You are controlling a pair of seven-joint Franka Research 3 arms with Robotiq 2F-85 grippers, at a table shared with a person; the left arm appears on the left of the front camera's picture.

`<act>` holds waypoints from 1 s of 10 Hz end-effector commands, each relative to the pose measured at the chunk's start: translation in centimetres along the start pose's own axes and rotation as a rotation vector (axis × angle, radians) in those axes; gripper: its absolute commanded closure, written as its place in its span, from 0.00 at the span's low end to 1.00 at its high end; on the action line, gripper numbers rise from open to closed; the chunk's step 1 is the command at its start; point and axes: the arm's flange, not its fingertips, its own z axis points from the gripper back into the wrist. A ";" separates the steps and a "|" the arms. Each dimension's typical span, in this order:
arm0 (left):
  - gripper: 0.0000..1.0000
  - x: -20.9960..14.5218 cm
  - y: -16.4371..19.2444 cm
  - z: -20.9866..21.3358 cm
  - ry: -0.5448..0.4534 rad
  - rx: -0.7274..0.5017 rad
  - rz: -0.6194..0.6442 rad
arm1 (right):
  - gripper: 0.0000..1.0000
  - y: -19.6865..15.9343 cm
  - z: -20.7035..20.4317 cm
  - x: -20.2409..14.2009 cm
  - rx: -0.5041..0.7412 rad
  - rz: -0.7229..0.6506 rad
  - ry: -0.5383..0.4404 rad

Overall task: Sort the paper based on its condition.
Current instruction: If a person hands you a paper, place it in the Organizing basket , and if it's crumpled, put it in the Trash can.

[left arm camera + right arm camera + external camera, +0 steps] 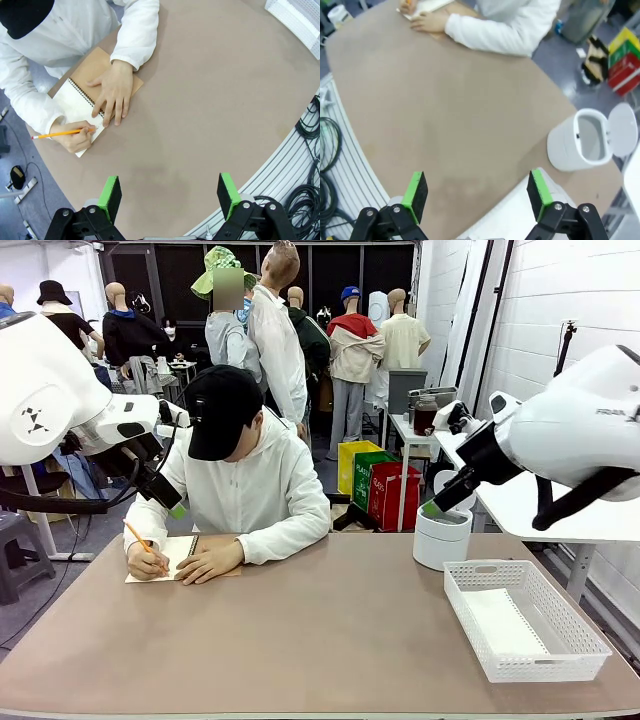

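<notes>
A person at the far left of the table writes with an orange pencil (60, 133) on the open page of a spiral-bound notebook (178, 552) with a brown cover (95, 65). The other hand (114, 92) rests flat on the notebook. A white sheet of paper (500, 620) lies flat in the white basket (560, 650) at the right. My left gripper (170, 197) hangs open and empty high above the table's left side, near the person's arm (172, 505). My right gripper (477, 195) is open and empty, held high over the table, in front of the white bin (432, 508) and to its left.
A round white bin (587, 140) with its lid flipped open stands at the far right of the table, behind the basket (300, 15). Bare brown tabletop (320, 630) stretches across the middle and front. Black cables (305, 195) hang below the near edge.
</notes>
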 end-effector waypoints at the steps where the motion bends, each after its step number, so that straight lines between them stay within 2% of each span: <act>1: 0.00 0.0 0.0 0.1 -0.006 -0.018 -0.006 | 0.00 0.8 -0.5 -1.6 0.068 0.057 -0.111; 4: 0.00 0.0 0.0 0.1 -0.006 -0.018 -0.006 | 0.00 1.3 -0.7 -1.4 0.152 0.066 -0.162; 6: 0.00 0.0 0.0 0.1 -0.006 -0.018 -0.006 | 0.00 1.3 -1.1 -1.2 0.155 0.047 -0.143; 7: 0.00 0.0 0.0 0.1 -0.006 -0.018 -0.006 | 0.00 1.7 -1.3 -1.3 0.098 0.032 -0.125; 8: 0.00 0.0 0.0 0.1 -0.006 -0.018 -0.006 | 0.00 0.6 0.1 0.7 0.141 0.047 -0.129; 10: 0.00 0.0 0.0 0.1 -0.006 -0.018 -0.006 | 0.00 0.6 0.1 0.7 0.141 0.047 -0.129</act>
